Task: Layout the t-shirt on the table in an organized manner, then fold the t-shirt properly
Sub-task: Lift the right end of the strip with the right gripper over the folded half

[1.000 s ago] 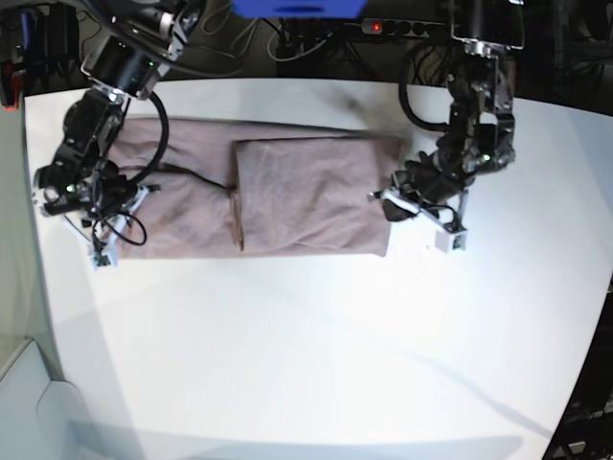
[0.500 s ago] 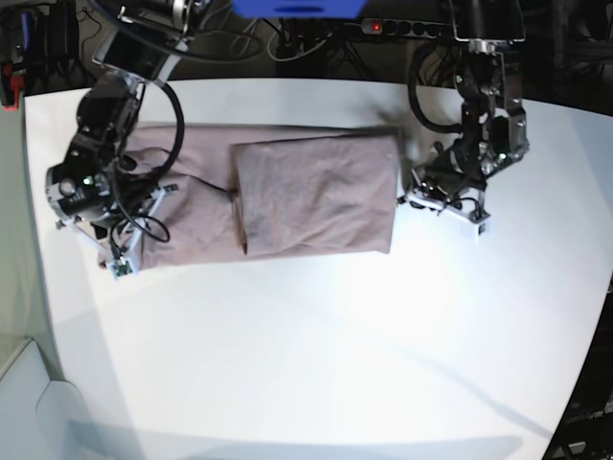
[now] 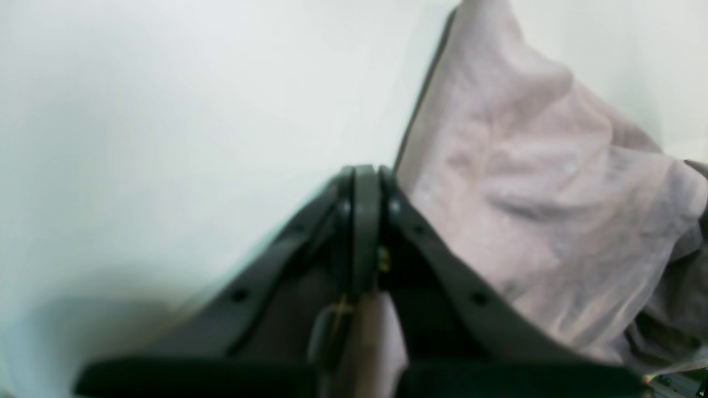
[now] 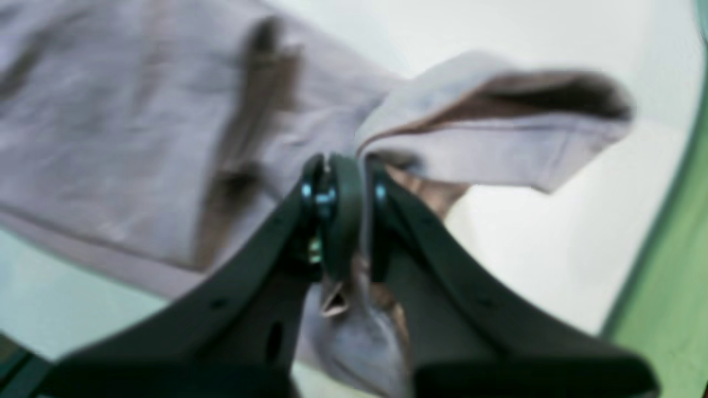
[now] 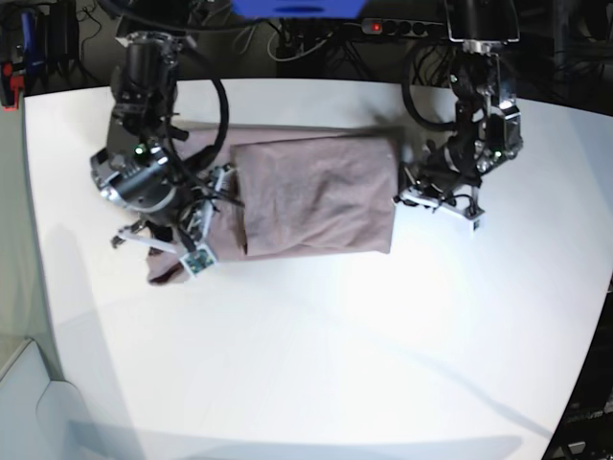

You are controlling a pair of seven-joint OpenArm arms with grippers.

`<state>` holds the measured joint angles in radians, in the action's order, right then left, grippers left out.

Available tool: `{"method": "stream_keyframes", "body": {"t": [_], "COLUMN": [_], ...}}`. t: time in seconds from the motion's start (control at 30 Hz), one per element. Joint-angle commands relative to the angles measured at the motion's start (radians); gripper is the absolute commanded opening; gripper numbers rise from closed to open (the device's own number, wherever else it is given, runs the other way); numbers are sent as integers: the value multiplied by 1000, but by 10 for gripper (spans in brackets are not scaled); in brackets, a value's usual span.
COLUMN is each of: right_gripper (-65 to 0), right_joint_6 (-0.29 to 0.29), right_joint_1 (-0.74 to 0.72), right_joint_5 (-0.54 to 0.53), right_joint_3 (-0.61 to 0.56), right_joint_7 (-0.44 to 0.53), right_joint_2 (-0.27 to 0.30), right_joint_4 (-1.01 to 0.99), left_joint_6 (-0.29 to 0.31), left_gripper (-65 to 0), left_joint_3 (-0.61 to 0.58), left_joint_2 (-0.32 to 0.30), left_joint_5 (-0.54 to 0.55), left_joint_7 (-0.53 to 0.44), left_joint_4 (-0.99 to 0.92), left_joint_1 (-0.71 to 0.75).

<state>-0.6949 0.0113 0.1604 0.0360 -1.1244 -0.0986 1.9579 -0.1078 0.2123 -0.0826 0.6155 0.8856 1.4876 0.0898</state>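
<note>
The right gripper (image 4: 345, 166) pinches the shirt (image 5: 316, 192), mid-table (image 5: 316, 374), apparently folding its nine o'clock side toward three; next it should lay that flap flat. The closed left gripper (image 3: 365, 177) sits at the shirt's three o'clock edge.

Right gripper (image 4: 345, 166): fingers blurred; in base view its arm hides part of the t-shirt (image 5: 316, 192). Left gripper (image 3: 366, 177): blurred; its fingertips' contact with the cloth unclear. Left wrist view crops the t-shirt.
</note>
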Motion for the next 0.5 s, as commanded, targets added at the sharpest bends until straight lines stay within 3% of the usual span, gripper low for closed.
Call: {"method": "stream_keyframes", "body": {"t": [0.0,0.27,0.47], "right_gripper": [-650,-650,-650], "right_joint_6": [-3,-3,-3], "right_joint_1": [-10,3,-27], "right_joint_5": [-6,-6,-6], "right_joint_3": [-23,-216,-279], "right_joint_7": [33,36,30], "right_joint_2": [0,-2,-54], "right_joint_4": [18,18,10], "left_joint_6": [-25,-25,-30], "left_gripper": [-647,-647,-647], "left_joint_3": [3,5,0], "left_joint_2": [-7,-3,1], "left_joint_5": [-12,-12,-10], "left_joint_7": [22,22,22], "left_joint_4": [3,5,5], "left_joint_1": [5,3,1]}}
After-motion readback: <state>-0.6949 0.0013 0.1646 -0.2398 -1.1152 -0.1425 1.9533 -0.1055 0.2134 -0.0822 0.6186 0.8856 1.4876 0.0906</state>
